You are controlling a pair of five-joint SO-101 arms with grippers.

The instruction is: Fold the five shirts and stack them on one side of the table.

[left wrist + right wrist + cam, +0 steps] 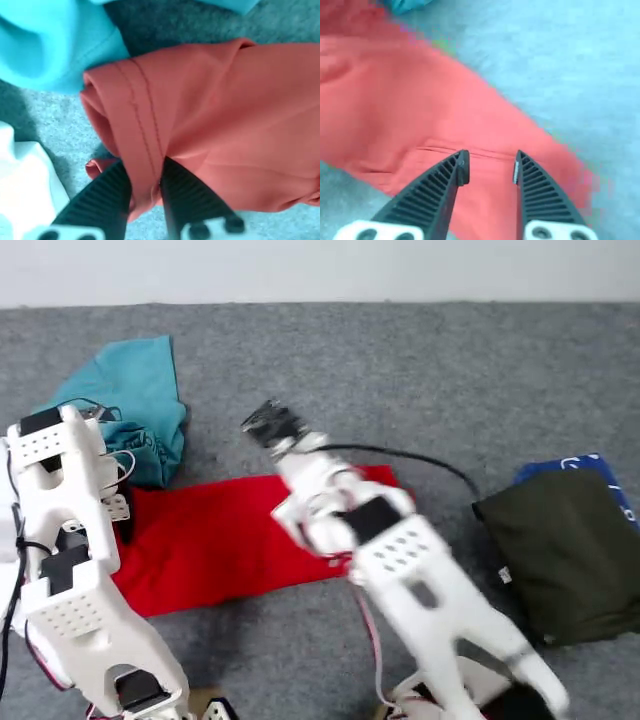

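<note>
My left claw [145, 175] is closed hard on the red cloth shirt [210, 540]. It pinches a doubled fold at the stitched hem between my two black ribbed fingers [107, 195], and the cloth bunches up into a rolled edge just past them. Just beside that rolled edge lies the crumpled teal cloth shirt [140, 405], which in the high view sits in the upper left of the frame and meets the red one's left end. A piece of white cloth [25, 185] lies near my left claw too, with a strip of the grey felt-like table cover [450, 370] showing between it and the pinched corner. My right claw [490, 167] stands about half open with nothing between its fingers. It hangs over a flat part of the red shirt where a thin seam crosses the cloth, and I cannot tell whether its tips touch the fabric. In the high view the red shirt lies spread as a long band from the lower left towards the centre of the frame, with my left arm at its left end and my right arm over its right end. Well apart from it, at the right edge of the frame, a folded dark olive-green cloth shirt [565, 550] rests on top of a blue cloth shirt [592, 468], of which one corner shows beyond its upper right side.
</note>
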